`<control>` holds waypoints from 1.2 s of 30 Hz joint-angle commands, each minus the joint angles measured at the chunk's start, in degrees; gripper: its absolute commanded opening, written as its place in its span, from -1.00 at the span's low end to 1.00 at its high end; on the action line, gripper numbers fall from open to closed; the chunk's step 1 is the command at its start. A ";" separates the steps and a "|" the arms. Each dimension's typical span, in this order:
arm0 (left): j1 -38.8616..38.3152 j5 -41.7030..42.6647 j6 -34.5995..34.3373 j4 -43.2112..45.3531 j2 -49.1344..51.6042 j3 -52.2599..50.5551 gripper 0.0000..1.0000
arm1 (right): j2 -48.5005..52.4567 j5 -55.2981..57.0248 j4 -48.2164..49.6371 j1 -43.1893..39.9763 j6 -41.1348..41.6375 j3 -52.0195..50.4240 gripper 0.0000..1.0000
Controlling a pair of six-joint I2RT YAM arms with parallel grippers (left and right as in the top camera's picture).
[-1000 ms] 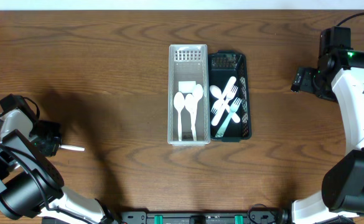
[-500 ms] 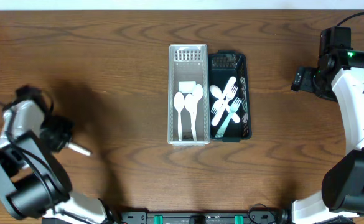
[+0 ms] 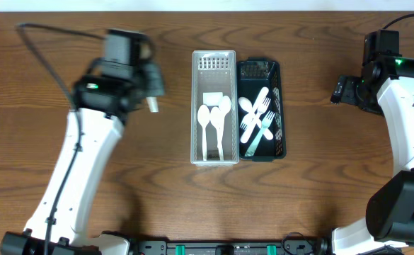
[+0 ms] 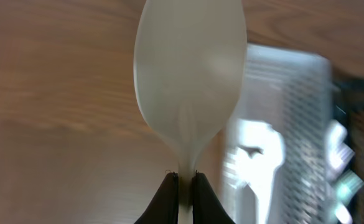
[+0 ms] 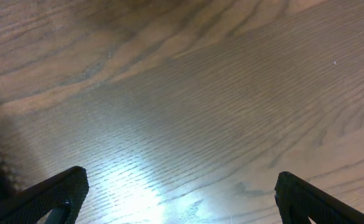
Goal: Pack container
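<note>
Two arms reach over the wooden tabletop [image 3: 320, 177], one on each side of the containers. The left claw [image 4: 183, 186] is closed tight on the thin handle of a white plastic spoon [image 4: 191, 74]. It pinches the handle just below the bowl, so the bowl stands out past the fingertips and fills much of the left wrist view. From overhead, this claw hangs over bare wood just left of the white basket [image 3: 195, 106], toward the basket's far end. The spoon shows there as a small pale shape on the claw's near side, apart from the basket's rim.

The white basket is long and slotted and lies lengthways, near to far, at the middle of the tabletop. Three white spoons [image 3: 216, 120] lie inside it, bowls toward the far end and handles toward the near end. A small white card [image 3: 211, 98] sits beside the farthest bowl. A dark tray [image 3: 280, 106] lies against the basket's right side. It holds a loose heap of pale forks [image 3: 263, 117] and spoons, one piece looking greenish.

The right claw [image 5: 180, 180] has its jaws spread wide and holds nothing. It hangs over bare wood well to the right of the dark tray, toward the far right of the tabletop. In the right wrist view, only wood grain and a bright patch of glare lie between its two dark fingertips.
</note>
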 commanded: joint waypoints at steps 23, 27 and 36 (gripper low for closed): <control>-14.99 3.17 -0.35 1.75 22.58 0.33 -0.40 | 0.02 -1.14 0.13 -0.37 -0.59 -0.13 0.99; -14.99 2.16 0.92 0.13 20.90 1.49 -0.35 | 0.02 -1.20 0.13 -0.37 -1.16 -0.13 0.99; -8.66 -10.62 1.51 2.32 6.25 2.12 0.99 | -0.13 -1.40 3.39 0.44 -1.31 -0.13 0.96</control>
